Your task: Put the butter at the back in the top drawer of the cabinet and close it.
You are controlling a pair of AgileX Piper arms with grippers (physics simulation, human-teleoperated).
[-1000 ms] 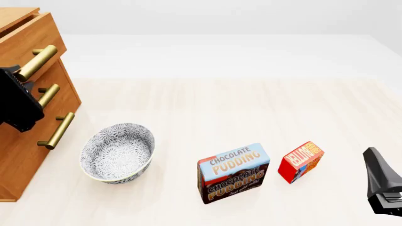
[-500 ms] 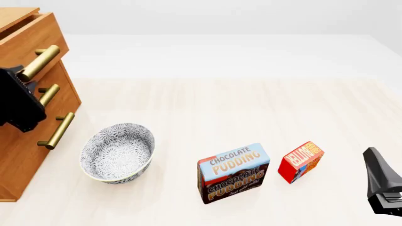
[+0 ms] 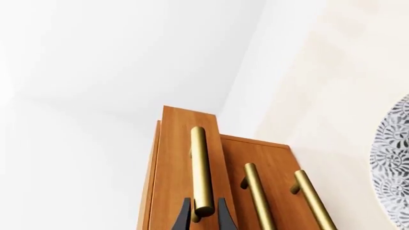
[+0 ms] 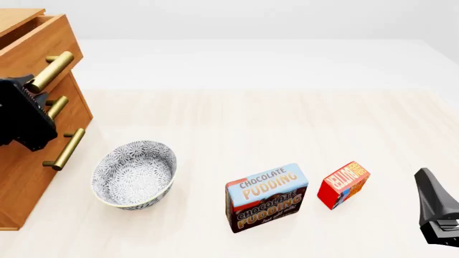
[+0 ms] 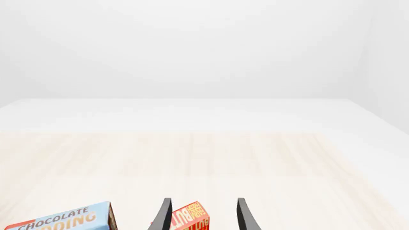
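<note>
A pale wooden table [image 4: 237,123] under a plain white backdrop carries everything in view. At its left edge stands the cabinet [image 4: 21,177], light-brown wood with three brass bar handles. The top drawer [image 4: 32,40] sits proud of the two fronts below it, so it is judged partly drawn out. The left gripper [image 3: 203,214] has its dark fingers closed narrowly on either side of the lower end of the top drawer's handle [image 3: 200,167]; contact looks firm in the left wrist view.

Near the cabinet, toward the front edge, sits a patterned grey-and-white bowl [image 4: 134,173]. Right of it, at the front, stands the Chocolate Pudding box [image 4: 267,196], and just beside that the butter [image 4: 343,184], a small red box, untouched on the table. The right gripper [image 5: 202,215] hangs near the front right corner, fingers spread wide, with the butter seen between them but not gripped.

Step in hand, as judged: opening the top drawer. The next move calls for a straight pull along the drawer's travel until the opening admits the butter, then a release; the right gripper must descend squarely over the butter before closing.
</note>
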